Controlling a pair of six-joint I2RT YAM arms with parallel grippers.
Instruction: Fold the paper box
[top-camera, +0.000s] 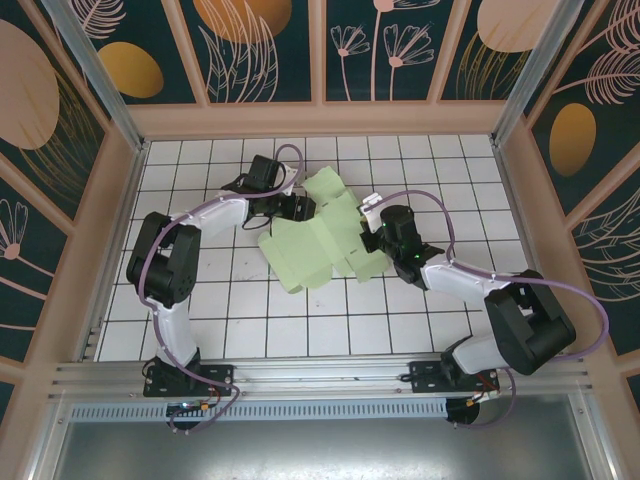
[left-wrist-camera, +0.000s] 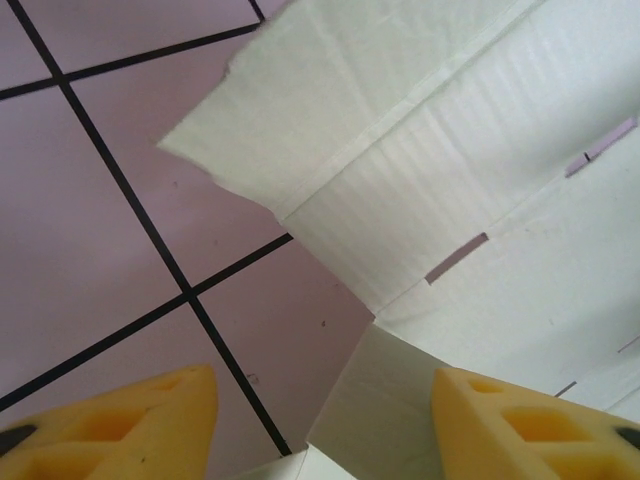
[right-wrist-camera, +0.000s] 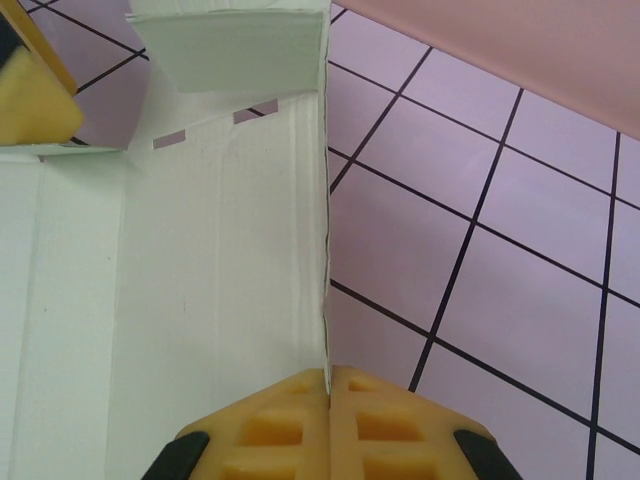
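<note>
The paper box (top-camera: 322, 238) is a pale mint-green die-cut sheet, partly bent, lying mid-table on the white tiles. My left gripper (top-camera: 296, 208) stands at its far-left edge. In the left wrist view it (left-wrist-camera: 325, 430) is open, its yellow fingers (left-wrist-camera: 120, 430) wide apart, with a raised flap of the paper box (left-wrist-camera: 400, 400) between them and touching neither. My right gripper (top-camera: 374, 236) is at the sheet's right side. In the right wrist view it (right-wrist-camera: 328, 385) is shut on the upright edge of the paper box (right-wrist-camera: 200, 280). A yellow finger of the left gripper (right-wrist-camera: 30, 90) shows beyond the sheet.
A low wooden wall (top-camera: 320, 118) rims the tiled table (top-camera: 450, 170) at the back and sides, and appears as a pink band (right-wrist-camera: 520, 50) well beyond the right gripper. Aluminium posts (top-camera: 95, 75) stand at the corners. Bare tiles lie in front of the sheet.
</note>
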